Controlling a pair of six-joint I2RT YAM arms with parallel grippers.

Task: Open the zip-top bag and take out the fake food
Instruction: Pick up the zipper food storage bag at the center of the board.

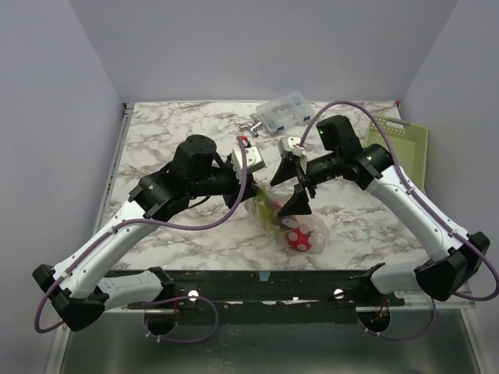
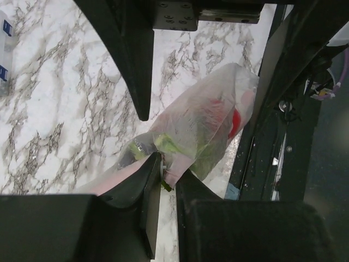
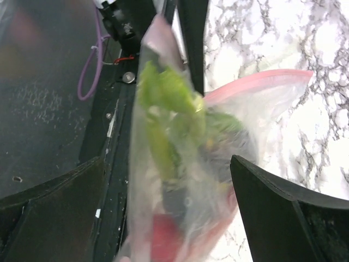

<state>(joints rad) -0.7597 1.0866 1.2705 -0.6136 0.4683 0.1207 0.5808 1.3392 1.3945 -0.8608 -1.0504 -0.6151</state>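
Nearest the arm bases, the low end of the zip-top bag [image 1: 290, 224] hangs above the marble table [image 1: 195, 234], just toward 5 o'clock from its middle. The fake food [image 1: 299, 238] is all inside, a red spotted piece lowest and green pieces above it. No piece lies outside the bag, so I judge the removal not yet begun. In the right wrist view the pink strip bows away from the other wall, which suggests the mouth is at least partly parted, though I cannot tell how far. Above, the left gripper [image 2: 168, 177] is drawn narrow, pinching the bag's upper edge and holding it up. The right gripper [image 3: 168, 161] stands wide with a finger on either side of the bag, gripping nothing; whether it touches the film I cannot tell. Further off, a metal fitting [image 1: 251, 125] and a clear box [image 1: 282, 111] lie at 12 o'clock and a green basket [image 1: 405, 144] at 2 o'clock
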